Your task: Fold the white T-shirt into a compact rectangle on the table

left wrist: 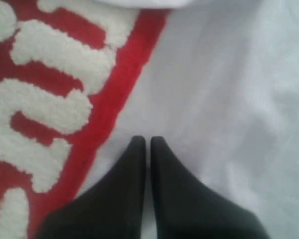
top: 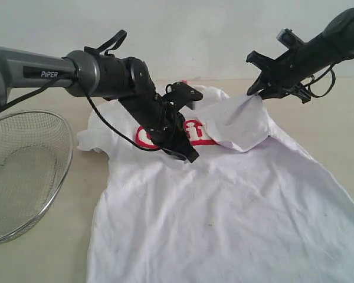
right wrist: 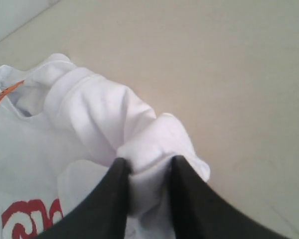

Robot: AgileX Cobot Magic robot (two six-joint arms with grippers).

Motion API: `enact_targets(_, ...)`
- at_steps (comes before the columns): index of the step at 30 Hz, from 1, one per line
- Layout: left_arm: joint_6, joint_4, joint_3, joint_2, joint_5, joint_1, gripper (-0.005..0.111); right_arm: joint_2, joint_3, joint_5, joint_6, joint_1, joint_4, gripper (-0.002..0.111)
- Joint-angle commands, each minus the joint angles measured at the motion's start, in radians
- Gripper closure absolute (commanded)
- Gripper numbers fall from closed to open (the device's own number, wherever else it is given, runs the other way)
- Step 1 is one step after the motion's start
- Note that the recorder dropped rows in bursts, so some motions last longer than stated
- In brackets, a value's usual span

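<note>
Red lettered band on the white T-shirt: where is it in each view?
Exterior: the red lettered band sits mid-picture, partly behind the left hand.
Left wrist: band fills the area beside the shut hand.
Right wrist: a scrap of band at the picture's edge.
Shared landmark: the white cotton T-shirt, its sleeve pinched in the right hand, overlapping the band's end.

T-shirt [top: 224, 206] on table [top: 342, 118] (basket [top: 23, 171] left).
</note>
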Motion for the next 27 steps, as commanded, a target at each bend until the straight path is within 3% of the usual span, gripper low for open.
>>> enact_targets(1,-0.007,0.015,0.012,0.049,0.086,-0.001,0.102,-0.006,-0.004,-0.044,-0.041,0.000,0.001,0.108)
enact_targets(12,-0.007,0.015,0.014,0.049,0.113,-0.001,0.102,-0.006,-0.044,-0.157,-0.082,-0.004,-0.022,0.108)
enact_targets(27,-0.003,0.015,0.014,0.049,0.125,-0.001,0.102,-0.006,-0.095,-0.062,-0.032,-0.072,-0.238,0.106)
